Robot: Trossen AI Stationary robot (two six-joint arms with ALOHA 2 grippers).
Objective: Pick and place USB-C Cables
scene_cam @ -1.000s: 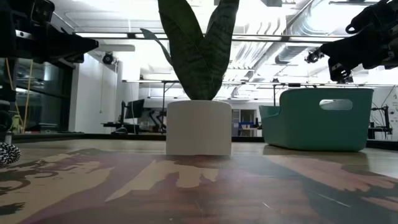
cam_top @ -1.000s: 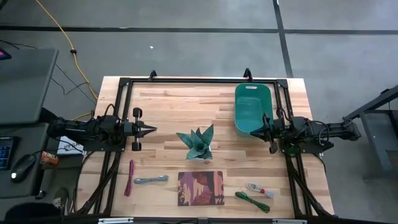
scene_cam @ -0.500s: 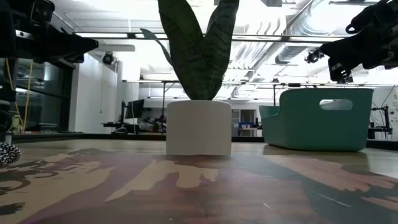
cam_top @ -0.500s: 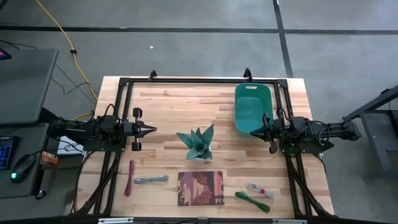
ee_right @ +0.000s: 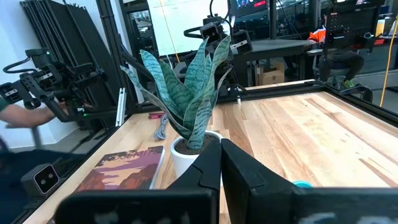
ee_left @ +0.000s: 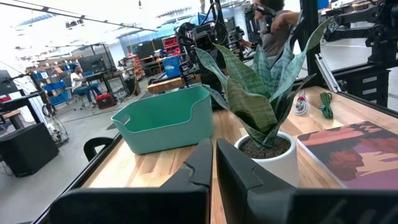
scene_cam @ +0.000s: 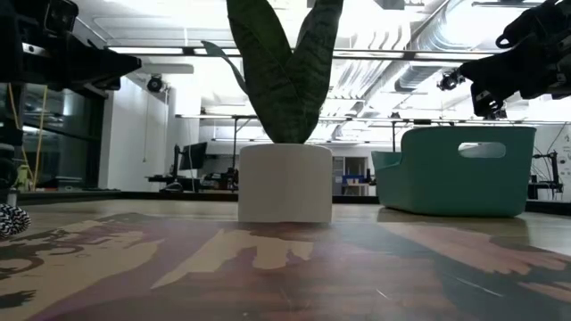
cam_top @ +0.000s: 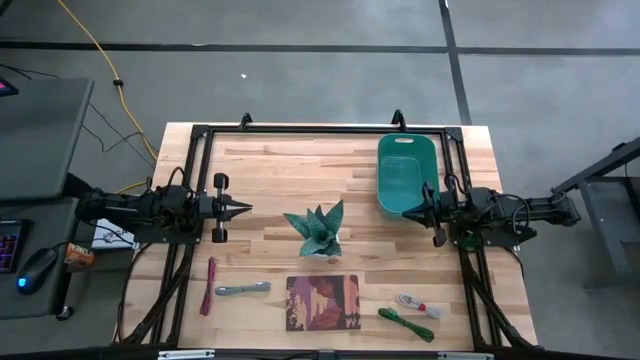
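Four coiled cables lie on the table's near part: a dark red one (cam_top: 209, 285) and a grey-silver one (cam_top: 242, 290) at the near left, a white one with a red tie (cam_top: 417, 304) and a green one (cam_top: 405, 324) at the near right. My left gripper (cam_top: 247, 208) hovers shut and empty at the table's left, pointing right. My right gripper (cam_top: 406, 211) hovers shut and empty at the right, by the teal bin's (cam_top: 404, 171) near end. The white and green cables also show in the left wrist view (ee_left: 303, 103) (ee_left: 326, 106); the grey one shows in the right wrist view (ee_right: 162, 128).
A potted snake plant (cam_top: 318, 233) in a white pot stands mid-table between the grippers. A reddish-brown book (cam_top: 322, 301) lies flat at the near middle, between the two cable pairs. A black frame (cam_top: 300, 129) runs along the table's edges. People show in the room beyond.
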